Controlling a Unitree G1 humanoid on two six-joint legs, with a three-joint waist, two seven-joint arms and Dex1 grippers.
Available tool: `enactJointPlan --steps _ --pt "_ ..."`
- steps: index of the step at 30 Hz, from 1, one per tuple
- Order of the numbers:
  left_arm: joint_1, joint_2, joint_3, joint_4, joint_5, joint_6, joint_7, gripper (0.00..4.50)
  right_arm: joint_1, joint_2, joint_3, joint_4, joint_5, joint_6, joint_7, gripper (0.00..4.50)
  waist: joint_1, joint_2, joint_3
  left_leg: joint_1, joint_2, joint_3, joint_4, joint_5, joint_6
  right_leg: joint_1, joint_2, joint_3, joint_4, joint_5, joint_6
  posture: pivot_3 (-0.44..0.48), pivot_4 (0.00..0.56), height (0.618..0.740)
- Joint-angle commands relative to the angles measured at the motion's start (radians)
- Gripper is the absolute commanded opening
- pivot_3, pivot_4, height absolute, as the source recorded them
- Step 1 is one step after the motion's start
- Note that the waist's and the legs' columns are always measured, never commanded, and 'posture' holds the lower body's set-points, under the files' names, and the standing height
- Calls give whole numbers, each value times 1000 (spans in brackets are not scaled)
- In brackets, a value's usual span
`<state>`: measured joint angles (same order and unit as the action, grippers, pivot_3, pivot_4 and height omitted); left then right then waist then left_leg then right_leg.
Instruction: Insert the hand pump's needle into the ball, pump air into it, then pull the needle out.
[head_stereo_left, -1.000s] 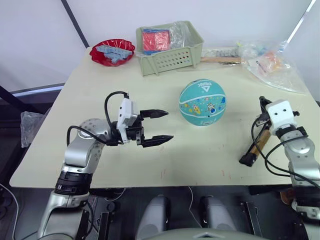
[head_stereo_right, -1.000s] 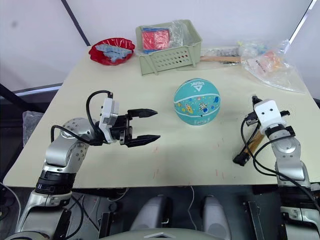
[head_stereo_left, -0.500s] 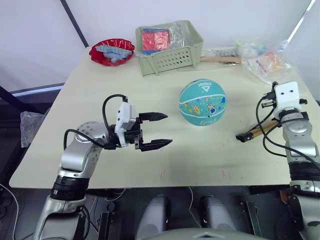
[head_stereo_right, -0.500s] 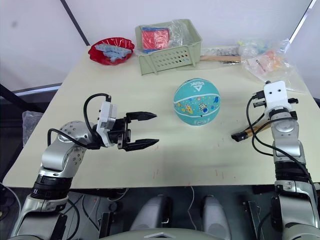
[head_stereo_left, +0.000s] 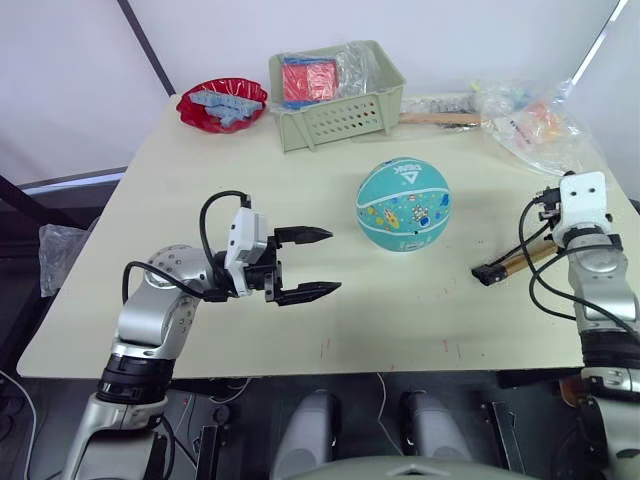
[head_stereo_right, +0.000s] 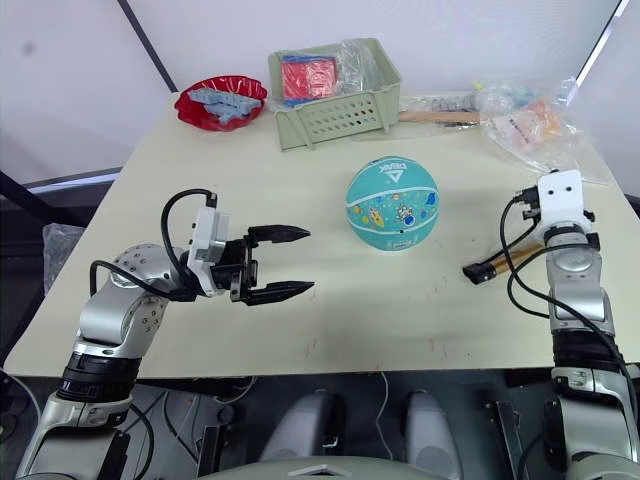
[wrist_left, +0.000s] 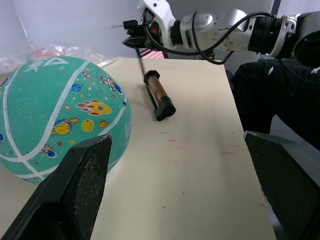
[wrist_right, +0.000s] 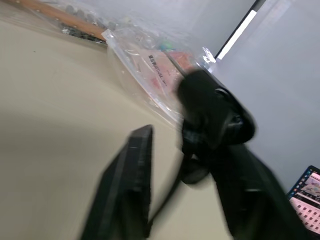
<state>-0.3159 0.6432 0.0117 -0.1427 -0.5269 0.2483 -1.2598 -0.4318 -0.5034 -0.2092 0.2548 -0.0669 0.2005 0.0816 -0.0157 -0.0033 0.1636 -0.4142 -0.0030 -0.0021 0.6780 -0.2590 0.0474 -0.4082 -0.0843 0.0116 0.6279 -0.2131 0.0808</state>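
The teal ball (head_stereo_left: 403, 204) with white lines and cartoon marks rests mid-table, also close up in the left wrist view (wrist_left: 55, 117). My left gripper (head_stereo_left: 312, 263) hovers open to the ball's left, its fingers (wrist_left: 75, 200) empty and pointing at the ball. Near the table's right edge, my right gripper (wrist_left: 135, 31) is opening on the black fitting of the needle (wrist_left: 119, 25), held above the surface. The thin hose (wrist_left: 145, 60) drops from it to the gold-bronze hand pump (head_stereo_left: 512, 262), which lies slantwise on the table right of the ball.
A green basket (head_stereo_left: 340, 105) with red packets stands at the back, with a red bowl (head_stereo_left: 222, 102) to its left. Clear plastic bags (head_stereo_left: 540, 125) and a wooden stick (head_stereo_left: 440, 119) lie at the back right. The table's right edge (head_stereo_left: 620, 190) is close to my right arm.
My right gripper rose from the front right and moved back with the hose tip, then settled slightly lower. The pump swung round. My left gripper drifted a little left.
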Motion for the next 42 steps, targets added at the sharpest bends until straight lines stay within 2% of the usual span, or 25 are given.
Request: enactJointPlan --steps 1,2,10,21,25,32,37,42 --pt "16 9 39 -12 -10 -25 10 4500 17 -31 -54 -113 22 41 4 4045 0 0 0 0 0 0 0 0 0 0 0 0 0 0 0 0 150 740" --pt "24 9 43 -14 -11 -28 11 4500 27 -37 -62 -130 24 50 4 4463 0 0 0 0 0 0 0 0 0 0 0 0 0 0 0 0 150 740" --pt "75 8 72 -21 -16 -44 32 4500 110 -57 -130 -244 60 53 19 4463 2 0 0 0 1 1 0 0 0 -1 0 1 0 0 0 0 150 740" --pt "153 -3 100 -32 -10 -80 87 4500 292 -48 -228 -405 221 -44 175 4463 2 0 0 0 5 2 0 0 0 -1 2 2 0 0 0 0 150 740" --pt "196 -8 113 -26 6 -118 114 4500 383 -15 -260 -441 313 -148 267 4463 3 0 0 0 6 2 0 0 0 -1 3 2 0 0 0 0 150 740" --pt "254 -10 142 14 32 -180 143 4500 600 23 -252 -453 403 -235 431 4463 5 0 0 1 7 4 0 0 0 -1 3 3 0 -1 -4 0 150 740" --pt "291 -18 154 46 53 -215 179 4500 705 33 -262 -450 475 -302 549 4463 4 0 0 2 8 6 0 0 0 -1 3 5 0 -2 -5 0 150 740" --pt "330 -40 184 115 106 -226 284 4500 788 16 -283 -382 557 -371 721 4463 4 0 0 7 10 10 0 0 0 1 4 7 0 -1 -5 0 150 740"
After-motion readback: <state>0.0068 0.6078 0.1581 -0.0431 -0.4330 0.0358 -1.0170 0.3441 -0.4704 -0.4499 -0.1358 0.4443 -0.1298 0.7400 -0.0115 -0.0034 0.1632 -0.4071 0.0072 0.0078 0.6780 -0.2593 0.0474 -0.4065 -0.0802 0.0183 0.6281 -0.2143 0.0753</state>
